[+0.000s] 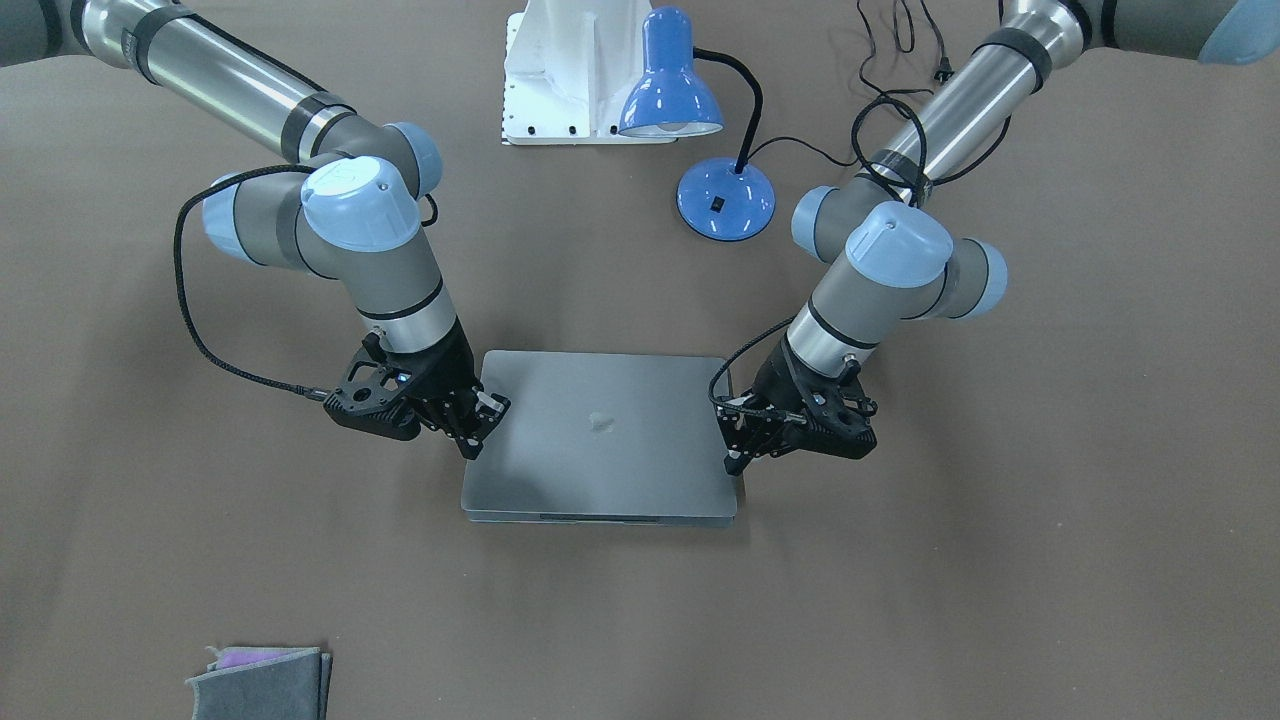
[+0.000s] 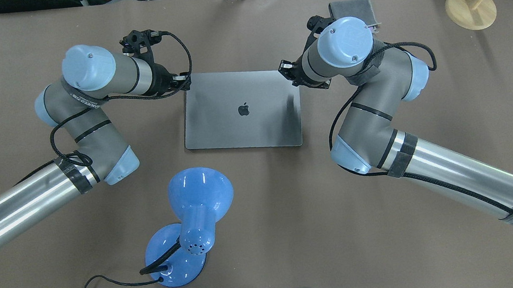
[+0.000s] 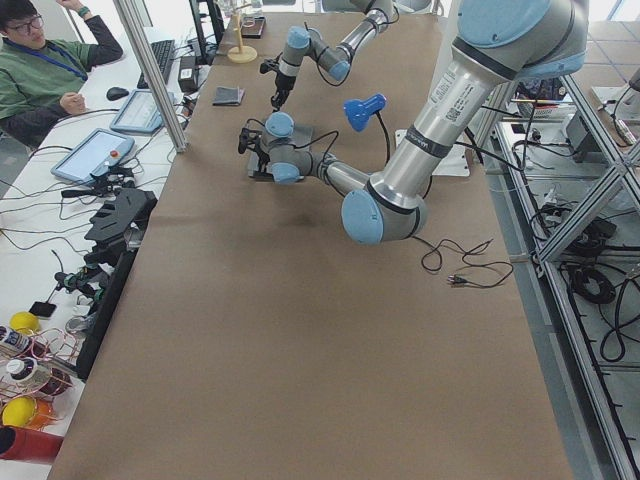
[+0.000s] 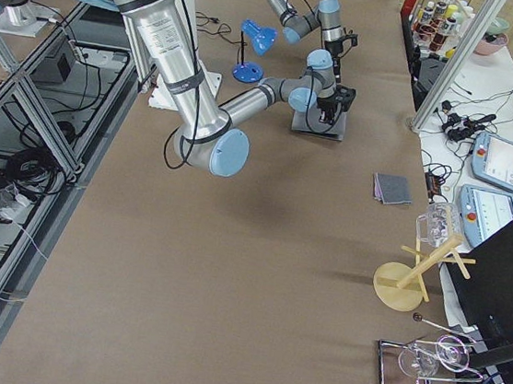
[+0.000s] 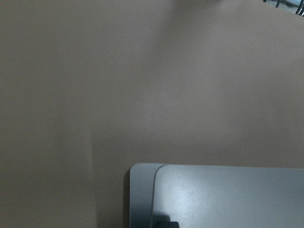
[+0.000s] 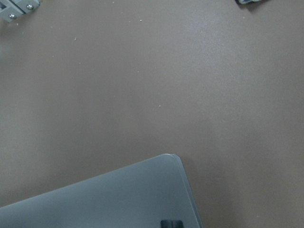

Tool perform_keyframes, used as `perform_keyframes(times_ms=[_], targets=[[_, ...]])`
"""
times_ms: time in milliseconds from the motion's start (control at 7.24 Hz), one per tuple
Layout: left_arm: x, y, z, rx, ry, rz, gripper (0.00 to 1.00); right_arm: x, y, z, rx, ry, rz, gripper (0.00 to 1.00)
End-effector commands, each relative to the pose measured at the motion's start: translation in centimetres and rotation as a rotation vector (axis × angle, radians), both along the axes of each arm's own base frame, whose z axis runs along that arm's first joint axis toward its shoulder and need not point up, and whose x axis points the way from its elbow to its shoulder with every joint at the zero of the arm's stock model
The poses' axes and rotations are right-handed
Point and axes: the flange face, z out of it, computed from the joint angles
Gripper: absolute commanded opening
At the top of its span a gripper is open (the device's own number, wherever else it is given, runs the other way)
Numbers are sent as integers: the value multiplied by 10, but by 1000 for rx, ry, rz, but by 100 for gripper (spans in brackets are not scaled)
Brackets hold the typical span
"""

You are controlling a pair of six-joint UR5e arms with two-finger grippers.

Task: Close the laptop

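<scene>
The space-grey laptop (image 1: pixel 600 440) lies flat in the middle of the table with its lid down; the overhead view shows the dark apple logo on the lid (image 2: pixel 242 110). My left gripper (image 1: pixel 735 460) is at the lid's far corner on my left (image 2: pixel 183 80), its tip touching the lid edge. My right gripper (image 1: pixel 472 445) is at the opposite far corner (image 2: pixel 285 69), also on the lid. Each wrist view shows a lid corner (image 5: pixel 228 194) (image 6: pixel 109 199) and one dark fingertip at the bottom middle, so both grippers look shut and hold nothing.
A blue desk lamp (image 2: pixel 197 214) with a black cord stands on my side of the laptop. A white base plate (image 1: pixel 560 70) lies near the robot. A folded grey cloth (image 1: pixel 260 680) and a wooden stand (image 2: pixel 470 9) are at the far right.
</scene>
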Motion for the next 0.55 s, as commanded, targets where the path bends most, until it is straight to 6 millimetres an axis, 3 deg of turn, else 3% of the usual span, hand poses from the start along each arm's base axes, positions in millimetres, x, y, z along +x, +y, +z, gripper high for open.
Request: perform_keyframes(times_ms=[0,138,276,415], targets=[[-8,2,-13,14,24,4,0,7,1,-11,11,-21,1,0],[-15,7,-28,19,48,32,0,18,-2,-17,14,-34,-12,0],[-37,3,-43,-15,48,69,0,40,-7,-21,14,-56,-59,0],[-59,2,-56,-47,50,106,97,54,-13,-12,-4,-60,-65,72]])
